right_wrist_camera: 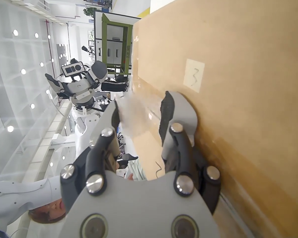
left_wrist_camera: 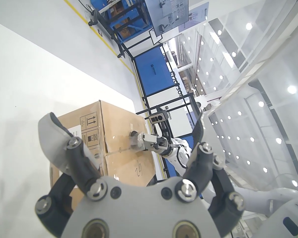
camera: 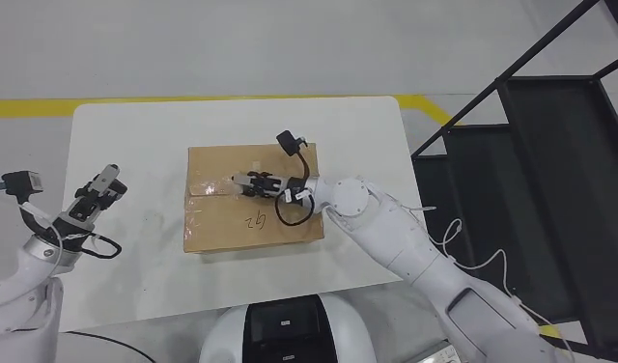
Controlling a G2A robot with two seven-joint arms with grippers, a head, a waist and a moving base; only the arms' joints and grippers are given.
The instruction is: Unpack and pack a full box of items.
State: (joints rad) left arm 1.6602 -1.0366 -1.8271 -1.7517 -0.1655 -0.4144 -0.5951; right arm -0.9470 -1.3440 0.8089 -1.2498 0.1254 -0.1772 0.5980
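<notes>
White label (right_wrist_camera: 194,75) on box (right_wrist_camera: 250,38): handwritten "3"; box side: up-arrows mark (left_wrist_camera: 90,120).

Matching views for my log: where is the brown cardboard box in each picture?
Top view: brown cardboard box at the white table's centre.
Left wrist view: the box stands beyond the open left gripper.
Right wrist view: the box runs close alongside the right gripper.
Shared landmark: the right gripper at the clear tape on the lid.

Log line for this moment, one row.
box closed on table | right gripper on box top at clear tape | left gripper open, empty, beside box
</notes>
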